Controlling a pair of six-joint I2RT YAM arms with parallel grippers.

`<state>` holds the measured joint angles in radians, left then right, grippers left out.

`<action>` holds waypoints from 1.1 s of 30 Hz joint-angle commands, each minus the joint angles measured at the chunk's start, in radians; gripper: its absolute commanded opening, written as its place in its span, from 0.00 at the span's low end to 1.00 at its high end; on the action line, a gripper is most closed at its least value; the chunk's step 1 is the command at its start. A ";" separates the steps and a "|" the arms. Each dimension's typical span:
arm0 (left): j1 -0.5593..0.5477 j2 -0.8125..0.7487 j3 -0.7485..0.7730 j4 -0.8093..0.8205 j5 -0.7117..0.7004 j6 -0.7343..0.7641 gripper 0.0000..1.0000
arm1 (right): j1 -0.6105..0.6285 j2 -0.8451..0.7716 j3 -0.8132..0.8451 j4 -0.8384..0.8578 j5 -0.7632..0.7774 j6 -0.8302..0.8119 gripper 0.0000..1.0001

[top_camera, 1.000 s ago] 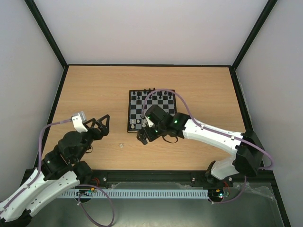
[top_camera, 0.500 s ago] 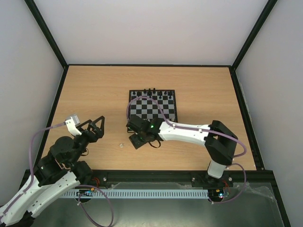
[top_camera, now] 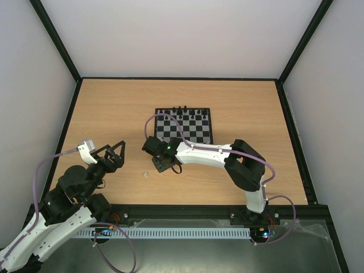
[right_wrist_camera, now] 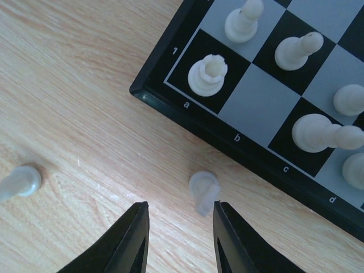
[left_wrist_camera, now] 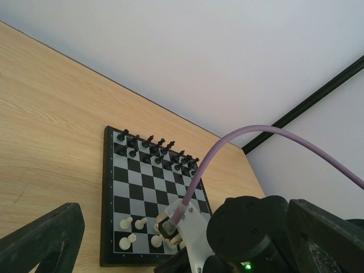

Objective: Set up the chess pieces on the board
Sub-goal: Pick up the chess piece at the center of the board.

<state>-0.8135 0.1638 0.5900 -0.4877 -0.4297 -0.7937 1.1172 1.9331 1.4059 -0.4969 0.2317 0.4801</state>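
Top external view: the left pincer (top_camera: 112,150) hovers with jaws wide apart. The right pincer (right_wrist_camera: 181,207) has jaws partly apart, clamped on nothing. One whitish chess piece (right_wrist_camera: 203,192) lies on the counter (right_wrist_camera: 85,85) just ahead of its tips, nearer the right tip. The board (right_wrist_camera: 170,99) is further ahead, to the right.

Wood table (top_camera: 114,108) under the right gripper (right_wrist_camera: 179,219). Black pieces (left_wrist_camera: 151,147) in rows well ahead of it. White walls (top_camera: 182,34) around, black frame (top_camera: 54,37) at corners.
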 commanded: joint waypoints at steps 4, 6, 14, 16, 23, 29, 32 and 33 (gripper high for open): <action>-0.002 -0.017 0.014 0.005 0.014 0.008 0.99 | -0.014 0.036 0.050 -0.105 0.055 0.039 0.32; -0.003 -0.019 0.013 0.007 0.015 0.009 0.99 | -0.016 0.046 0.055 -0.110 0.060 0.043 0.32; -0.003 -0.026 0.012 0.005 0.023 0.013 0.99 | -0.024 0.070 0.056 -0.101 0.042 0.044 0.27; -0.002 -0.030 0.013 0.004 0.025 0.013 0.99 | -0.026 0.071 0.059 -0.101 0.041 0.043 0.24; -0.001 -0.037 0.011 0.003 0.025 0.012 0.99 | -0.030 0.073 0.059 -0.102 0.034 0.039 0.18; -0.002 -0.037 0.010 0.004 0.026 0.011 0.99 | -0.031 0.075 0.057 -0.101 0.029 0.038 0.16; -0.002 -0.037 0.010 0.005 0.025 0.011 1.00 | -0.032 0.079 0.058 -0.100 0.028 0.038 0.16; -0.002 -0.036 0.010 0.004 0.025 0.012 1.00 | -0.032 0.081 0.059 -0.099 0.028 0.037 0.15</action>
<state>-0.8135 0.1368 0.5900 -0.4885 -0.4080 -0.7929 1.0904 1.9888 1.4448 -0.5488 0.2611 0.5133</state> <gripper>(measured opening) 0.995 0.158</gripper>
